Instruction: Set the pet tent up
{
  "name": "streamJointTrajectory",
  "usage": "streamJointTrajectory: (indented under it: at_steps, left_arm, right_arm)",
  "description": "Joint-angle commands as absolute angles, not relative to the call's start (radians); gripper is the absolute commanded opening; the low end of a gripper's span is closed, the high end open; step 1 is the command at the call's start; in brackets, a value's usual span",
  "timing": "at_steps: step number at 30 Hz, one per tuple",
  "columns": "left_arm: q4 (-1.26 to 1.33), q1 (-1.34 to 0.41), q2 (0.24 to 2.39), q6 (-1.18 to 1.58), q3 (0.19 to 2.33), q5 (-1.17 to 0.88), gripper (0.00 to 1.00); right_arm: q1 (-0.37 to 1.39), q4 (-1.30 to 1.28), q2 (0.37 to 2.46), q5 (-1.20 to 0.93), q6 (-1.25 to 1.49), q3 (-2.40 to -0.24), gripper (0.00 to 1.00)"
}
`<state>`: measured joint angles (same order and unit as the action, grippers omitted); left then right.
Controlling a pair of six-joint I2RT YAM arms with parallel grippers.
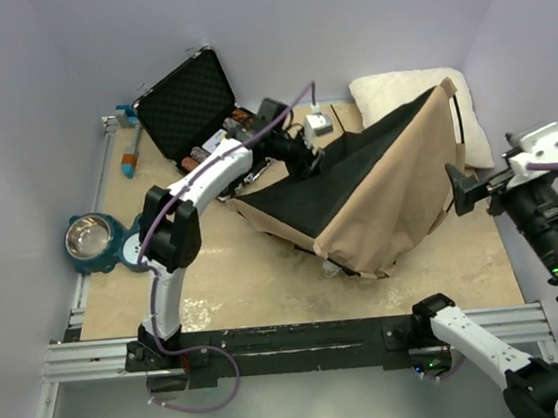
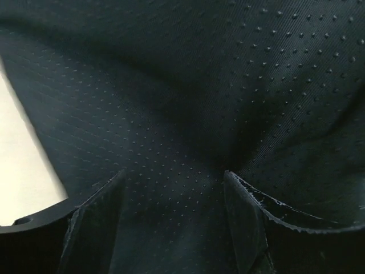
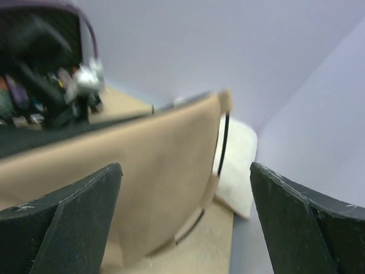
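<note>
Jaws open on both: left gripper (image 1: 306,160) against the black floor (image 2: 188,103) of the tent (image 1: 395,189), right gripper (image 1: 461,190) clear; tent lies tipped, so righting it likely needs a grasp.

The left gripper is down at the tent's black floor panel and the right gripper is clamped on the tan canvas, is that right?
Not quite: the right gripper is open and clear of the tan canvas pet tent, as the right wrist view shows. The left gripper is at the black floor panel.
</note>
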<state>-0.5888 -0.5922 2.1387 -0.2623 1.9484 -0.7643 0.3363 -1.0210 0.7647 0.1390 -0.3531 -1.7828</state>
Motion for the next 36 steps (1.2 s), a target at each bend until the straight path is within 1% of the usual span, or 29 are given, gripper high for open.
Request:
streamJointTrajectory:
  at_steps: [1,2,4,8,10,12,14,15,17,19,22,25,28,31,32,33,34,36]
  left_arm:
    - [-0.336,-0.667,1.912,-0.089,1.732,-0.669,0.74]
    - [-0.289,-0.667,1.887,-0.059,1.698,-0.67,0.74]
    - [-0.291,-0.667,1.864,-0.055,1.707,-0.681,0.74]
    - [-0.449,-0.672,1.888,-0.138,1.857,-0.695,0.77]
    - [-0.491,-0.655,1.891,-0.132,1.916,-0.666,0.81]
    - [-0.453,-0.603,1.884,-0.077,1.919,-0.649,0.88]
    - [-0.413,-0.52,1.911,-0.011,1.949,-0.684,0.92]
    - [-0.416,-0.491,1.963,0.027,1.989,-0.708,0.93]
    - [-0.475,-0.468,2.072,0.051,2.134,-0.727,0.95]
    - [-0.485,-0.471,2.138,0.051,2.177,-0.758,0.95]
    - [-0.439,-0.492,2.21,0.112,2.166,-0.83,0.97]
    - [-0.402,-0.529,2.256,0.121,2.166,-0.838,0.98]
    - [-0.264,-0.548,2.281,0.233,2.14,-0.923,0.98]
    - [-0.085,-0.571,2.275,0.359,2.056,-1.014,0.98]
    - [-0.056,-0.578,2.278,0.379,2.04,-1.029,0.95]
    - [-0.039,-0.587,2.283,0.393,2.034,-1.044,0.89]
    - [-0.025,-0.591,2.289,0.417,2.03,-1.06,0.79]
    - [0.101,-0.588,2.283,0.536,1.979,-1.118,0.62]
  right_arm:
    - [0.328,-0.994,0.885,-0.107,-0.319,-1.968,0.98]
    - [0.328,-1.002,0.899,-0.153,-0.321,-1.985,0.98]
    - [0.328,-1.009,0.9,-0.279,-0.356,-1.961,0.98]
    - [0.328,-0.997,0.873,-0.391,-0.393,-1.745,0.93]
    - [0.328,-1.019,0.865,-0.355,-0.413,-1.654,0.88]
    - [0.33,-1.02,0.829,-0.237,-0.471,-1.565,0.8]
    - [0.33,-1.019,0.766,-0.131,-0.564,-1.493,0.75]
    - [0.328,-1.019,0.738,-0.095,-0.598,-1.453,0.73]
    - [0.328,-1.019,0.691,-0.051,-0.653,-1.387,0.7]
    - [0.328,-1.019,0.661,-0.048,-0.676,-1.353,0.7]
    - [0.328,-1.019,0.649,-0.015,-0.683,-1.327,0.69]
    - [0.33,-1.019,0.626,-0.003,-0.704,-1.318,0.69]
    - [0.33,-1.019,0.618,0.021,-0.718,-1.31,0.69]
    - [0.328,-1.019,0.623,0.026,-0.716,-1.312,0.69]
    - [0.328,-1.019,0.623,0.025,-0.716,-1.315,0.69]
    - [0.33,-1.019,0.623,0.026,-0.715,-1.319,0.69]
    - [0.328,-1.02,0.626,0.026,-0.712,-1.324,0.7]
    - [0.328,-1.019,0.63,0.018,-0.709,-1.333,0.7]
